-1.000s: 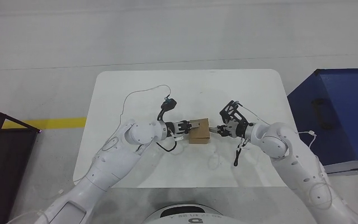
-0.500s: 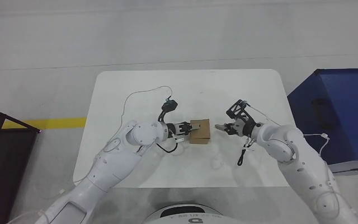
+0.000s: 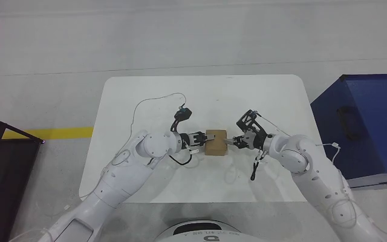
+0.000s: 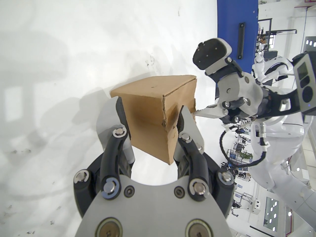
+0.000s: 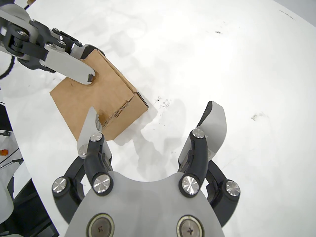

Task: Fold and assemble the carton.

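- Your right hand (image 3: 234, 142) is back at the carton (image 3: 216, 143). Half a second ago it sits clear of it, and a second ago it's at this same end. That reads as a press, back-off, re-press cycle.
- The right hand is spread wide and grasps nothing. One fingertip (image 5: 95, 119) touches the carton's end face by the ragged seam (image 5: 118, 112). The other finger hangs over bare table (image 3: 260, 97).
- Your left hand (image 4: 151, 107) holds position across all three frames. It's part open at the carton, one finger over the top panel and the other down at the far side, steadying it.
- The carton sits mid-table between the two hands, same spot, resting on the table and squared up.
- My read: the sides are formed and you're on the closing step, pushing the end face home. The repeat press suggests it doesn't seat on the first go.
- The seam edge beside the fingertip looks slightly proud and torn. I can't tell whether it's tucked.
- Risk: a single-finger push against the left hand could skew the carton or crush that corner.
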